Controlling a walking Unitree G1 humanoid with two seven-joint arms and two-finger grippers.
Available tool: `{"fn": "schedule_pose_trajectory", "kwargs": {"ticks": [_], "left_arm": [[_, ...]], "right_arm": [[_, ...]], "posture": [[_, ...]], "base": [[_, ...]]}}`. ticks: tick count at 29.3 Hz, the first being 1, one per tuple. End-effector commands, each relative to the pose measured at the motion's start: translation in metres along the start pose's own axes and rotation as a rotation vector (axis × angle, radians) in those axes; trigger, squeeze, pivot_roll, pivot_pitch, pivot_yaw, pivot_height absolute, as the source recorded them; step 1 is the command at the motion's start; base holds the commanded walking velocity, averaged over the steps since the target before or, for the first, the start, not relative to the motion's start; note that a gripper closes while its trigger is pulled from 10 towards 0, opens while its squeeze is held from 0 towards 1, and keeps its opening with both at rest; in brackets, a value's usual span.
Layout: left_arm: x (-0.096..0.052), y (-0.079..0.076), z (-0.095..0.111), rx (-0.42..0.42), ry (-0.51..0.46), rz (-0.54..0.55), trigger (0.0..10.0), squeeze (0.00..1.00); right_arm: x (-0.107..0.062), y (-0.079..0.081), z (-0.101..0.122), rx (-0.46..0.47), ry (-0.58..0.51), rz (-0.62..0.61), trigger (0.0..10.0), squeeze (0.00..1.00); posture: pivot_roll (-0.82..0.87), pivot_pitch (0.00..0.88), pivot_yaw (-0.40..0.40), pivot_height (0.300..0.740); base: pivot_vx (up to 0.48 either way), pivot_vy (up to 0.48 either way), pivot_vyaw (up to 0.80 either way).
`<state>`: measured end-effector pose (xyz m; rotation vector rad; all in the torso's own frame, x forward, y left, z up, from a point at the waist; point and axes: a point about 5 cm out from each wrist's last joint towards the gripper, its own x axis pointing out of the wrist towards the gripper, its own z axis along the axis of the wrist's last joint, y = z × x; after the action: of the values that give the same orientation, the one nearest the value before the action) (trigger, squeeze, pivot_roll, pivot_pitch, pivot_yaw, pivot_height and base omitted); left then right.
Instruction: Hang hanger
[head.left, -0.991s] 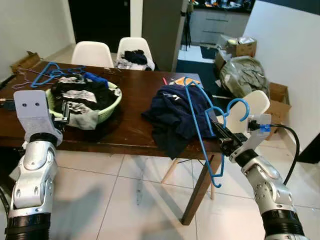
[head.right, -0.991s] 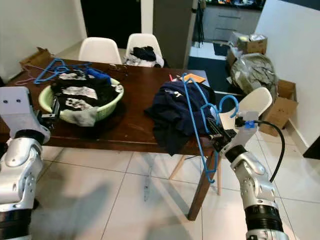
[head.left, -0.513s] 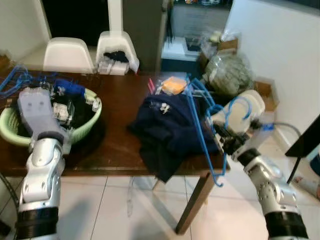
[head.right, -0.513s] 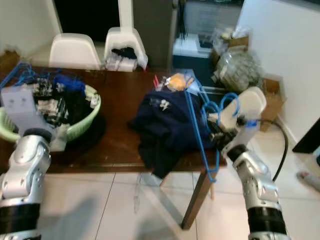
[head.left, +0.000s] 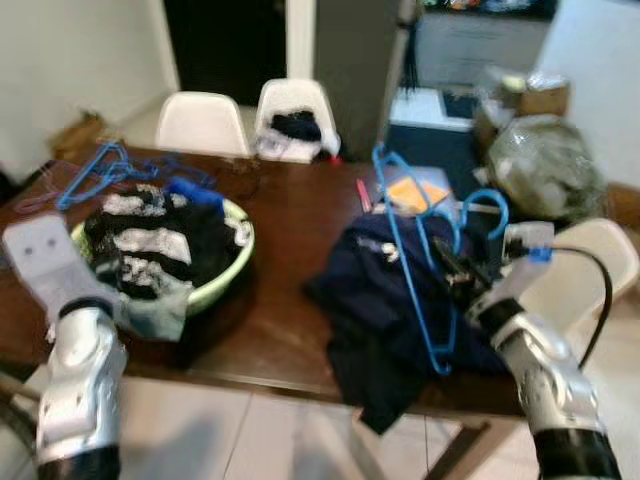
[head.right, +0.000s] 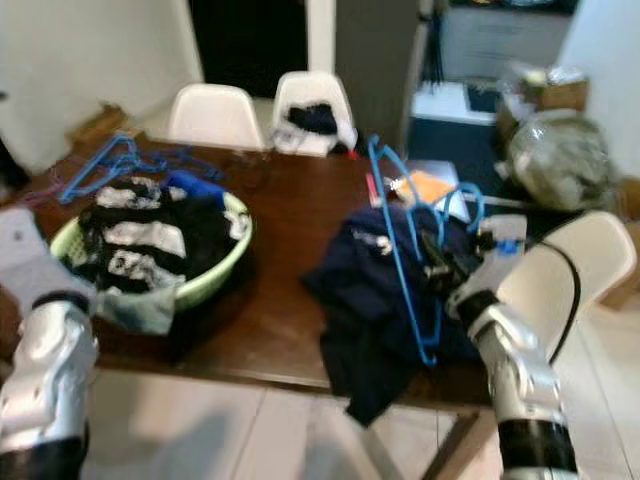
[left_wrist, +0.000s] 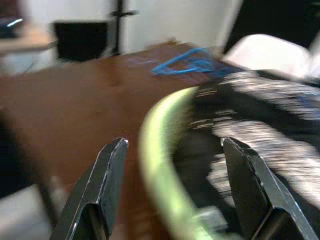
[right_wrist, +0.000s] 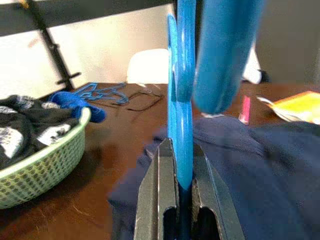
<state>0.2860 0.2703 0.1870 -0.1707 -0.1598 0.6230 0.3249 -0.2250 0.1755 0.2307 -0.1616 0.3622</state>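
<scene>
Right wrist view records the right tool (right_wrist: 181, 200) with its two black fingers (right_wrist: 159, 192) pressed together on the blue hanger (right_wrist: 179, 95), whose wire runs straight up out of the grip. From the head camera the same tool (head.left: 458, 275) sits just over the dark navy garment (head.left: 400, 300) at the worktop's (head.left: 290, 215) right end; the hanger (head.left: 412, 255) stands nearly upright, its long axis tilted from the top corner nearer the robot's left down toward the near edge, its hook (head.left: 480, 205) curling above the tool. Whether any rail or hanging point is in view cannot be made out. The right arm is the only one on the hanger. The left tool (left_wrist: 172, 195) is spread open, holding nothing, beside the green basket (head.left: 225, 275) of laundry. Farther back lie spare blue hangers (head.left: 95, 170) and two white chairs (head.left: 205, 122). Against the picture a second ago, the hanger hung past the worktop's corner toward the floor; it now stands over the garment, though the camera has itself shifted.
</scene>
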Motion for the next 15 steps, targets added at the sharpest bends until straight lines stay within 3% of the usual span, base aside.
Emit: {"fn": "schedule_pose_trajectory", "kwargs": {"ticks": [1, 5, 8, 10, 12, 15], "left_arm": [[0.001, 0.012, -0.008, -0.021, 0.051, 0.053, 10.0, 0.0], [0.009, 0.018, -0.013, -0.05, 0.094, 0.071, 10.0, 0.0], [0.025, 0.015, -0.006, -0.064, 0.101, 0.051, 10.0, 0.0], [0.025, 0.015, -0.006, -0.064, 0.101, 0.051, 10.0, 0.0], [0.031, 0.012, -0.001, -0.048, 0.087, 0.027, 10.0, 0.0], [0.042, 0.0, 0.016, 0.081, 0.011, -0.078, 10.0, 0.0]], "right_arm": [[0.002, 0.002, 0.001, -0.009, -0.001, 0.003, 10.0, 0.0], [0.005, 0.0, 0.0, -0.014, 0.01, -0.02, 10.0, 0.0], [0.005, -0.002, 0.0, -0.012, 0.019, -0.034, 10.0, 0.0], [0.005, -0.002, 0.0, -0.012, 0.019, -0.034, 10.0, 0.0], [0.004, -0.002, 0.0, -0.01, 0.02, -0.036, 10.0, 0.0], [0.003, -0.002, 0.001, 0.001, 0.026, -0.033, 10.0, 0.0]], "posture": [[0.09, 0.042, -0.081, 0.74], [0.09, 0.038, -0.085, 0.74], [0.08, 0.039, -0.087, 0.74], [0.08, 0.039, -0.087, 0.74], [0.08, 0.04, -0.086, 0.74], [0.08, 0.04, -0.089, 0.74]], "base": [[0.0, 0.0, 0.0], [0.0, 0.0, 0.0], [0.0, 0.0, 0.0], [0.0, 0.0, 0.0], [0.0, 0.0, 0.0], [0.0, 0.0, -0.2]]}}
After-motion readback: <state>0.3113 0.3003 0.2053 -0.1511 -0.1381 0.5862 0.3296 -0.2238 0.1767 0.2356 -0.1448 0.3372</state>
